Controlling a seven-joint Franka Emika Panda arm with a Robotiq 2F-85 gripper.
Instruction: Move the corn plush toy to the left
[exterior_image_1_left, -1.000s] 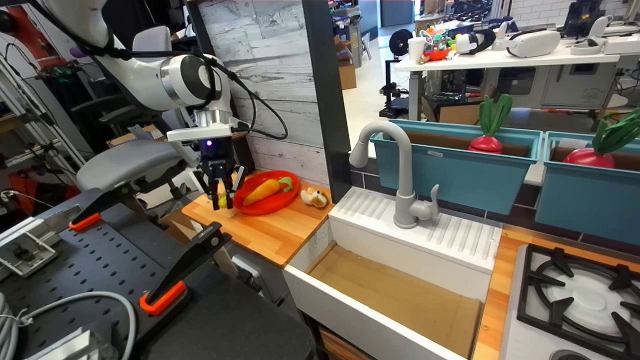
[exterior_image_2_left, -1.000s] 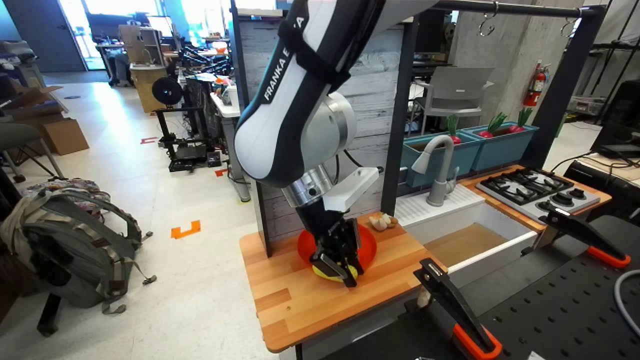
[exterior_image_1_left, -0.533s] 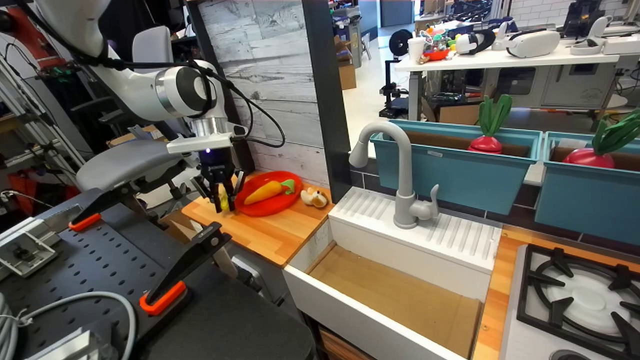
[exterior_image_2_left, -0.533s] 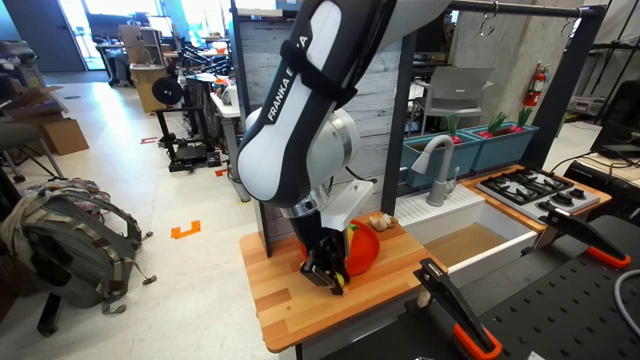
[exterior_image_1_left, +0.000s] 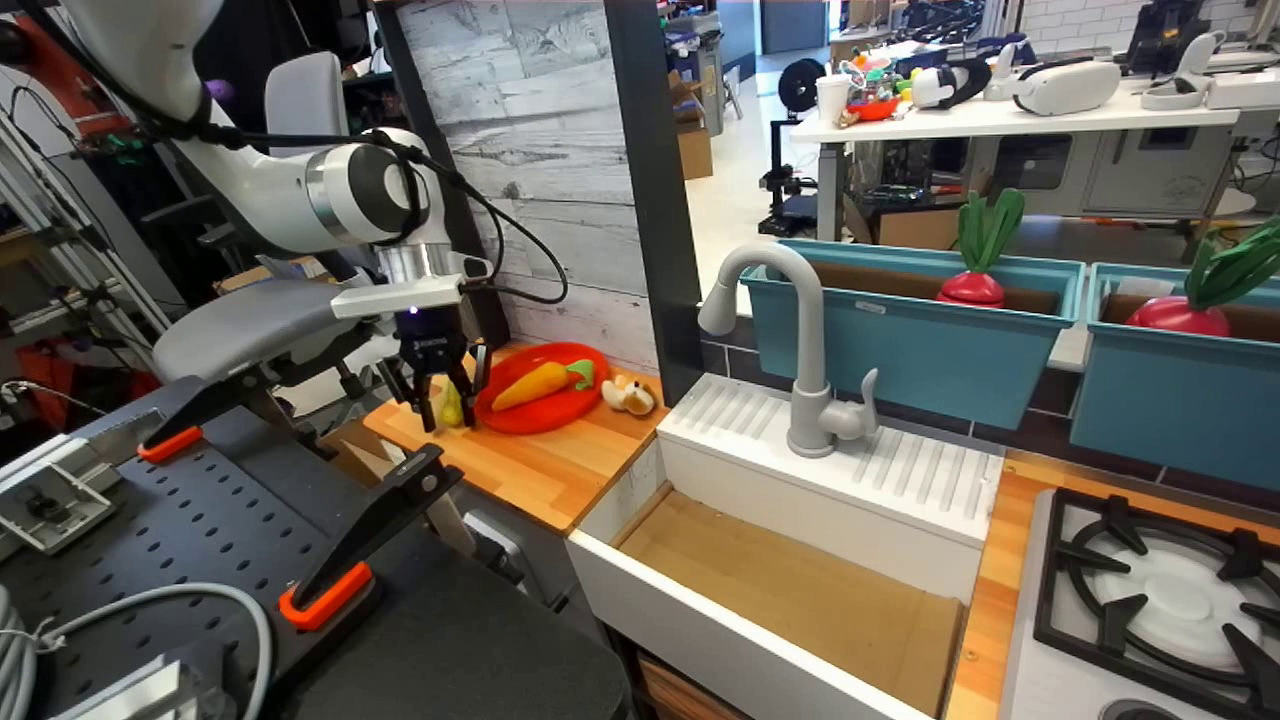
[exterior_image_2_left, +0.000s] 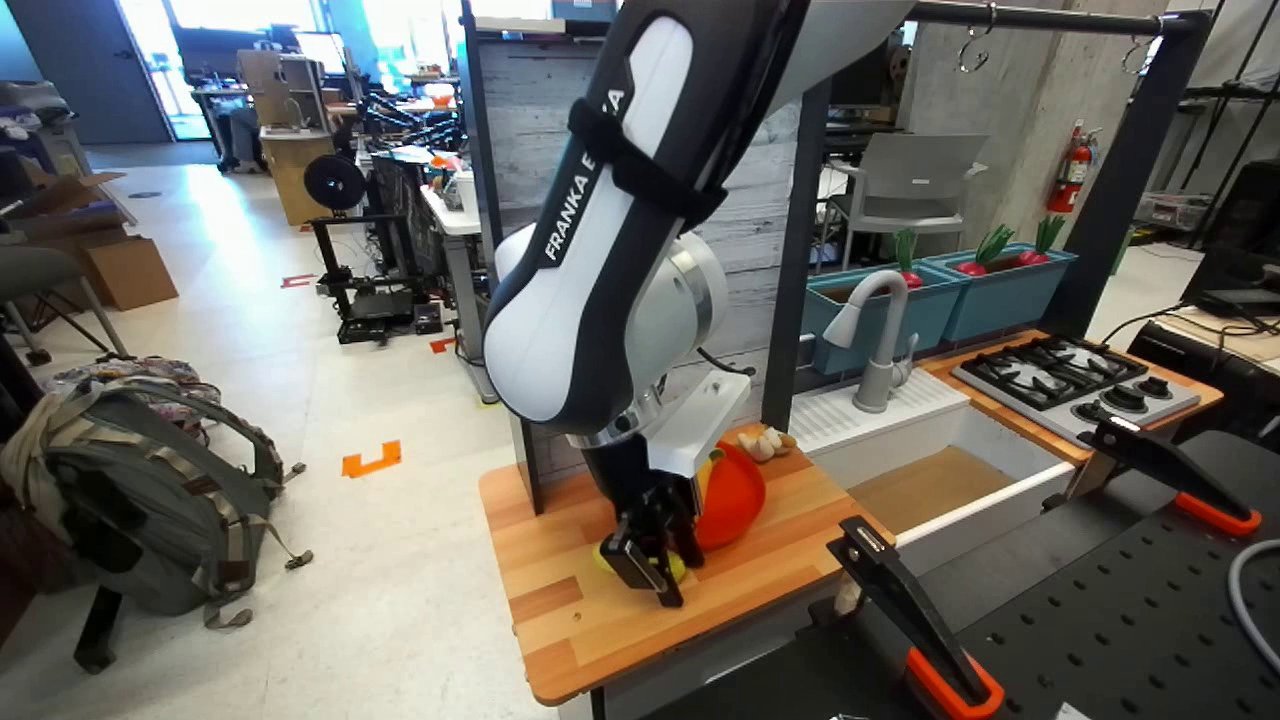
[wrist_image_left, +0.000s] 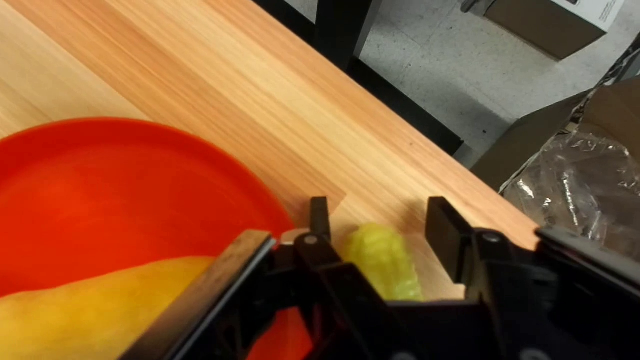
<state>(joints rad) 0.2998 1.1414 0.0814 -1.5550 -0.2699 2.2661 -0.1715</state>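
Observation:
The corn plush toy (exterior_image_1_left: 452, 405) lies on the wooden counter beside the red-orange dish (exterior_image_1_left: 560, 412). It is partly hidden by the fingers in an exterior view (exterior_image_2_left: 603, 558). In the wrist view its yellow rounded end (wrist_image_left: 380, 257) shows between the fingers, and its rear part is hidden by the gripper body. My gripper (wrist_image_left: 378, 202) is open and low over the counter, with one finger on each side of the toy. Gaps show between the toy and both fingers. The gripper (exterior_image_1_left: 450, 428) stands close to the dish's rim.
An orange carrot toy (exterior_image_1_left: 537, 383) lies in the dish; it also shows in the wrist view (wrist_image_left: 100, 310). Small white-and-brown toys (exterior_image_1_left: 628, 395) sit near the wall panel (exterior_image_1_left: 560, 200). The sink (exterior_image_1_left: 800, 590) adjoins the counter. The counter's edge (wrist_image_left: 410, 142) is near the fingers.
My gripper has moved down and its fingers have spread apart around the corn toy. The toy now lies further from the dish in an exterior view. The dish has shifted slightly away from the gripper.

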